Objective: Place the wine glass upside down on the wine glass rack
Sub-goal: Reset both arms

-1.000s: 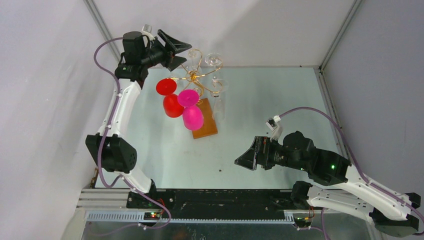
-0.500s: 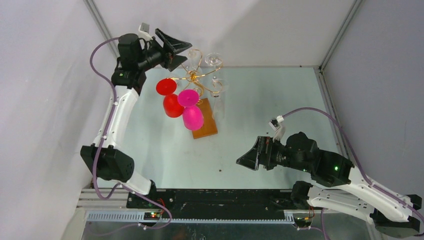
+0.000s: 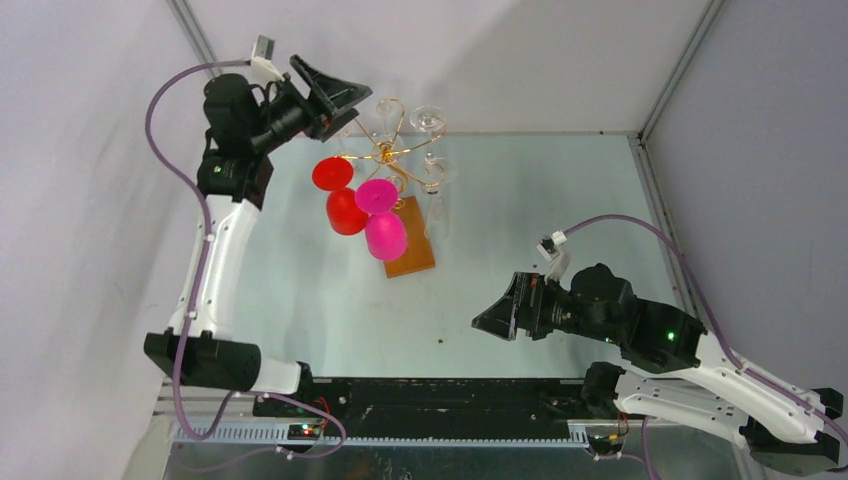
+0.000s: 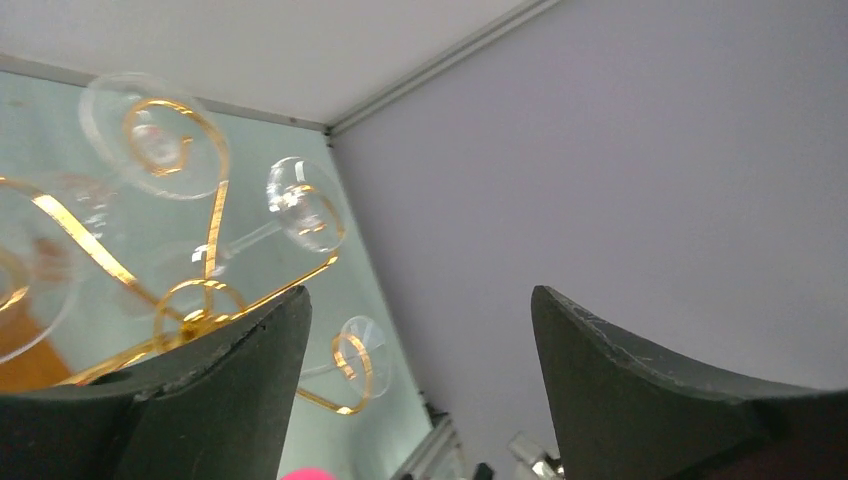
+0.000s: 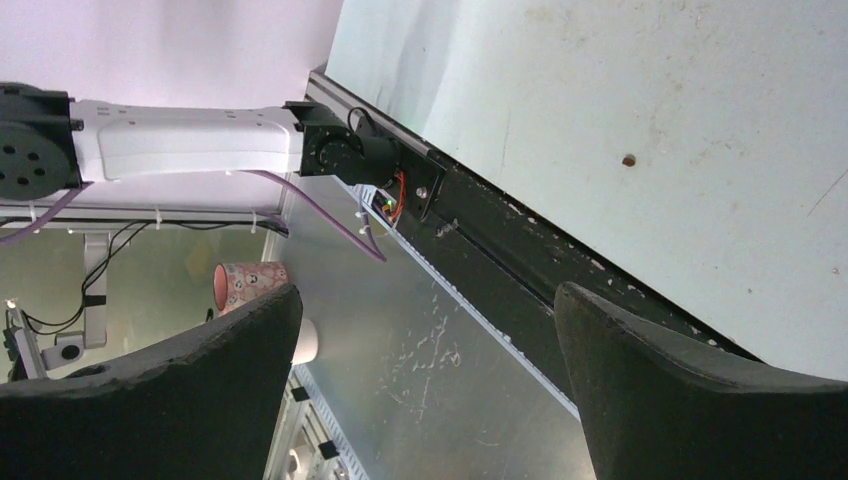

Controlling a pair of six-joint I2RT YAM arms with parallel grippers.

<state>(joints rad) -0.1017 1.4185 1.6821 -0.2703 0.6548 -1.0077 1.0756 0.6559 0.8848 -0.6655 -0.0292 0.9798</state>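
The wine glass rack (image 3: 390, 152), gold wire scrolls on a brown wooden base (image 3: 412, 250), stands at the back of the table. Wine glasses hang from it upside down: a red one (image 3: 345, 211), a pink one (image 3: 386, 236) and clear ones (image 3: 437, 172). My left gripper (image 3: 335, 95) is open and empty, high up, just left of the rack and apart from it. In the left wrist view the gold scrolls (image 4: 212, 225) and clear glass feet (image 4: 305, 205) lie beyond the open left gripper (image 4: 420, 292). My right gripper (image 3: 495, 320) is open and empty, well above the table.
The back wall and left wall stand close behind the left arm. The right wrist view shows the open right gripper (image 5: 428, 290) facing the table's near edge, the black rail (image 5: 520, 260) and the left arm's base (image 5: 180, 140).
The left gripper has drawn back up and to the left, away from the rack, and its jaws have widened a little. The right arm has barely moved.
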